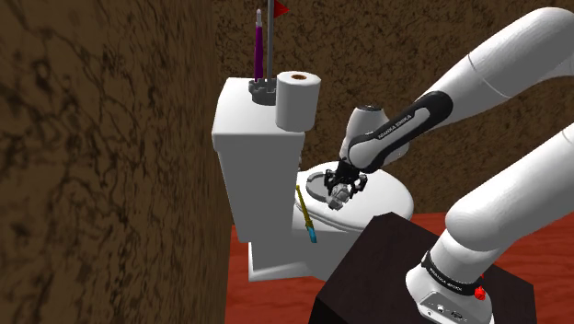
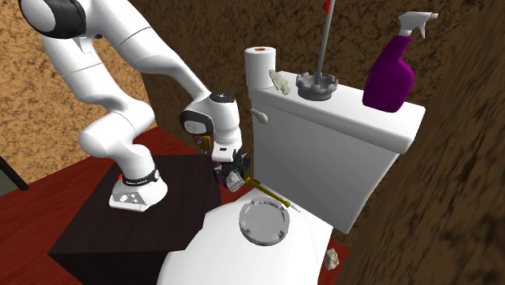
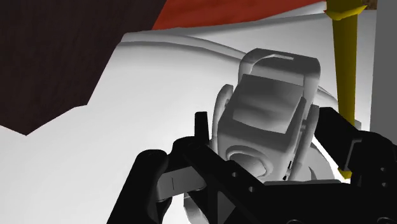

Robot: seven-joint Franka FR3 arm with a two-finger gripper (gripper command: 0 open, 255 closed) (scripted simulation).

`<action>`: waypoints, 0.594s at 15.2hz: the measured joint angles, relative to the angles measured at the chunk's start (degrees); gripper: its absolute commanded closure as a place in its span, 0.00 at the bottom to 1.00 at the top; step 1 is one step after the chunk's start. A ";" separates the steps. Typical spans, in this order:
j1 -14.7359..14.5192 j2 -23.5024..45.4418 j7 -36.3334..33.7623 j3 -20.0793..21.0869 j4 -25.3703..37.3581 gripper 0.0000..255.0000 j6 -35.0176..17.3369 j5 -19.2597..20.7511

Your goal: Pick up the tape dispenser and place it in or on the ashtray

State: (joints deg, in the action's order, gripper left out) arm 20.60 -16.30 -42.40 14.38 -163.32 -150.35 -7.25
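Dispenser (image 3: 273, 95), grey, is clasped between the end effector's (image 3: 264, 124) fingers, near the ashtray (image 2: 263, 220) on the toilet lid (image 2: 218, 255), likely ready for carrying across.

A home bathroom: a white toilet (image 2: 324, 154) stands against mottled brown walls (image 1: 92, 166) on a red floor (image 1: 276, 299), with a toilet-paper roll (image 2: 260, 66) and a purple spray bottle (image 2: 388, 77) on its cistern.
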 measured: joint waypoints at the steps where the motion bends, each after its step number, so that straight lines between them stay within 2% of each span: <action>1: -0.01 -1.01 0.29 -0.26 0.23 1.00 1.23 -0.09; 4: 1.11 -0.24 1.29 -1.16 2.88 1.00 3.15 0.87; 9: 4.76 7.54 4.24 -3.69 12.08 1.00 4.70 4.30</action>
State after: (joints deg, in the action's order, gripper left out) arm 25.36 -8.75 -38.16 10.69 -151.24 -145.65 -2.94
